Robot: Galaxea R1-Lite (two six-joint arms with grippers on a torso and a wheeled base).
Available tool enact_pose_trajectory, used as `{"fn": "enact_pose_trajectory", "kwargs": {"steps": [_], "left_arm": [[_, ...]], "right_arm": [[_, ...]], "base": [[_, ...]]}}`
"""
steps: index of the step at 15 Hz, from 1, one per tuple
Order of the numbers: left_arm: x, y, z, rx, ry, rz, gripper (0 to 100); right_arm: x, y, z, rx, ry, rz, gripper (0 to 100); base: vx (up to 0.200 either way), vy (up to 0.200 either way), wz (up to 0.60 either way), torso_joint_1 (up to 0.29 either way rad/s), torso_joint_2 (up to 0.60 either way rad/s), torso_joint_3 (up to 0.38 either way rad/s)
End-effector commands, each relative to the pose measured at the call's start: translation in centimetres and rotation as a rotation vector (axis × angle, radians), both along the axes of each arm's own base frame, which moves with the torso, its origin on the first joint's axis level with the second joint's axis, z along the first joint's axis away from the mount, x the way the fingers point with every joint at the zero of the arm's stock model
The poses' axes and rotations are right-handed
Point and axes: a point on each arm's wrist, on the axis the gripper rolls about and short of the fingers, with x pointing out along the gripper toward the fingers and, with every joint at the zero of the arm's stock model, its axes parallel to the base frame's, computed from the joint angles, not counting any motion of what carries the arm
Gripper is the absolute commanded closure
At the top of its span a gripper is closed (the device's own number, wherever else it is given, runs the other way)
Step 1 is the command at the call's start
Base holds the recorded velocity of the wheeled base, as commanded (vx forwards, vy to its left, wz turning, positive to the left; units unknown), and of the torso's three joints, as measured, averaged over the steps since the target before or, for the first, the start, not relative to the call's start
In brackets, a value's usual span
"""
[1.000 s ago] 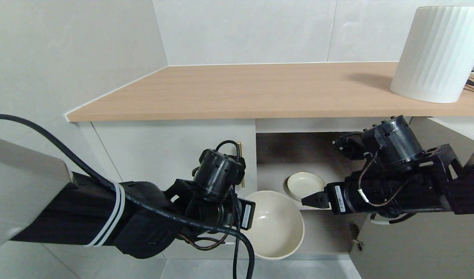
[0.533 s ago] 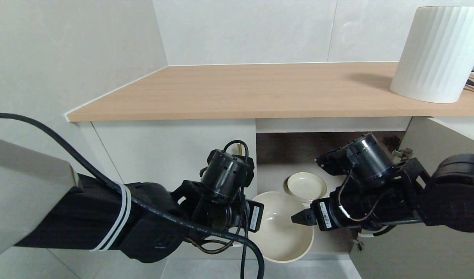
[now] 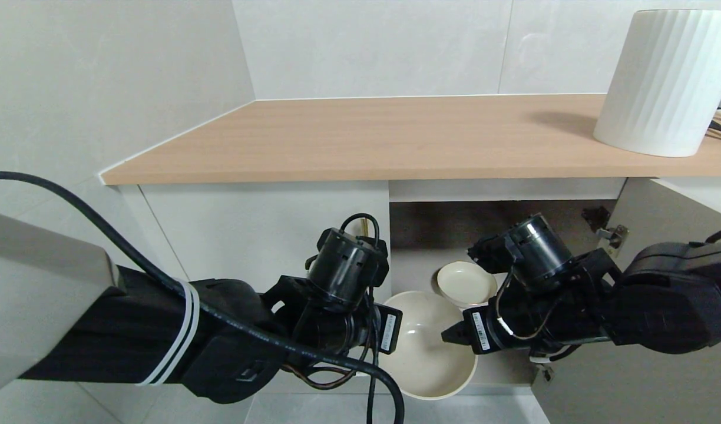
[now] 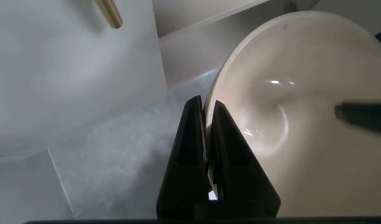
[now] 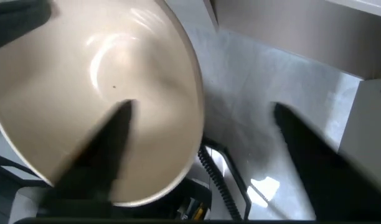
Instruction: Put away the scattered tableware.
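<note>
The bowl [image 3: 428, 353] is held before the open cabinet [image 3: 502, 189], rim pinched in the closed left claw [image 4: 206, 109]; the right claw [image 5: 202, 118] is spread astride the far rim. Slippage from this thin edge grip, or contact with the shelved dish [image 3: 465, 284], is possible.

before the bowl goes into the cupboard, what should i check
1. Hold: the left gripper is shut on the rim of the bowl: ok.
2. Second hold: the right gripper is open, one finger inside the bowl and one outside: ok.
3. Contents: the bowl is empty: ok.
4. Access: the cupboard door is swung open: ok.
5. Space: room on the shelf beside the small dish: cannot tell, the arms hide much of it.
</note>
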Motion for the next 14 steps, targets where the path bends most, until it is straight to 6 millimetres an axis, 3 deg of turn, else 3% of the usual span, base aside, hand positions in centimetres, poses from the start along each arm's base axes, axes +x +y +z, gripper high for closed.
{"fn": "enact_pose_trajectory", "kwargs": {"steps": [1,10,11,14], "left_arm": [[0.02,-0.03,-0.11,0.002,0.002,0.0,100],[0.23,-0.23,-0.82,0.014,0.012,0.001,100],[0.22,-0.22,-0.84,0.016,0.012,0.002,0],[0.14,-0.14,-0.46,0.005,0.007,0.005,0]], "right_arm": [[-0.14,0.24,-0.28,-0.008,0.006,0.007,100],[-0.52,0.73,-0.5,-0.031,-0.003,0.011,100],[-0.54,0.75,-0.58,-0.037,-0.003,0.008,100],[-0.64,0.76,-1.0,-0.054,0.002,0.004,100]], "base": [[0.0,0.0,0.0,0.0,0.0,0.0],[0.0,0.0,0.0,0.0,0.0,0.0],[0.0,0.0,0.0,0.0,0.0,0.0],[0.0,0.0,0.0,0.0,0.0,0.0]]}}
